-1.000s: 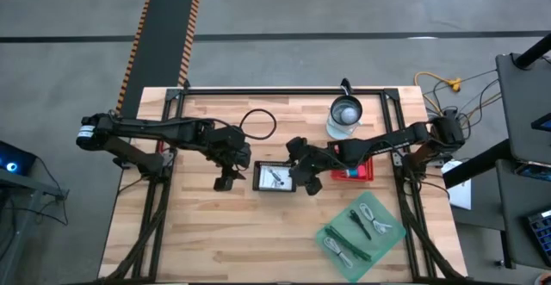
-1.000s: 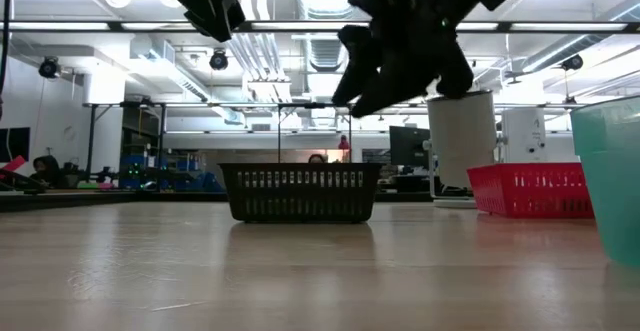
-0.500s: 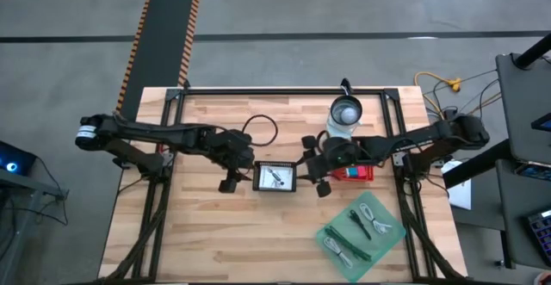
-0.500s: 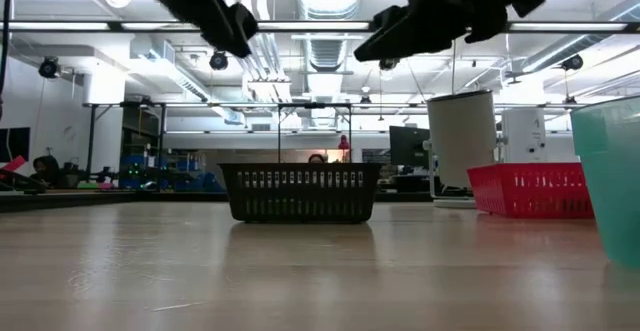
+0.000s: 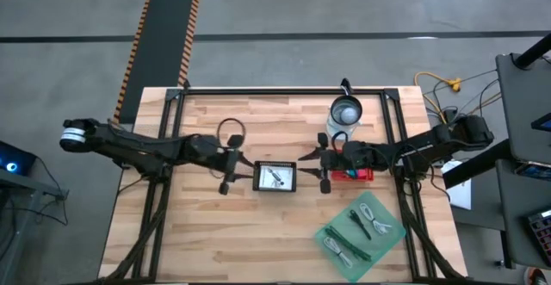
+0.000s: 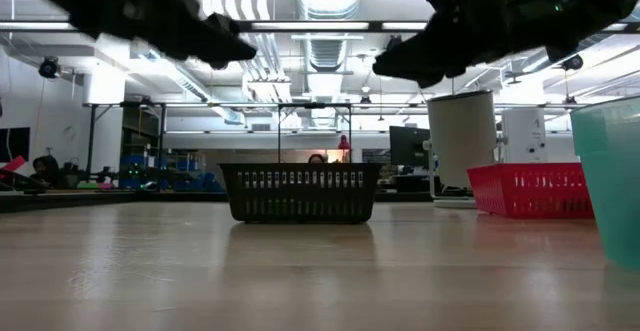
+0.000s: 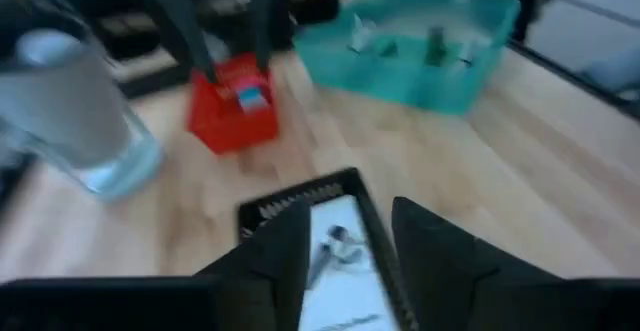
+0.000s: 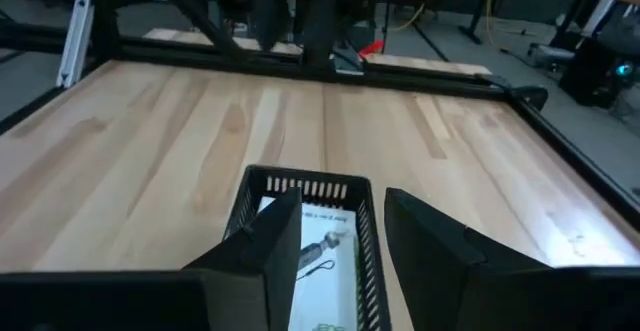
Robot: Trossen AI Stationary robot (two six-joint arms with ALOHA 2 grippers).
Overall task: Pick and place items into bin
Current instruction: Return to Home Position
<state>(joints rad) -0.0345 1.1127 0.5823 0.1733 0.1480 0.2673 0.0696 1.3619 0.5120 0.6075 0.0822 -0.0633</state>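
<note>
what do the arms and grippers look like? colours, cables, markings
The left arm and right arm are dark, slim, jointed. A pale cap at the left arm's base; black cable loops near its wrist. The left gripper and right gripper have two dark wedge-shaped fingers each. No markings visible.

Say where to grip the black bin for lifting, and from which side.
Pinch the rim of a short end wall from above. The black bin sits upright and open-topped, its thin mesh walls suit a pinch, and the card inside lies flat below the rim. The left end effector and right end effector hang open flanking it.
</note>
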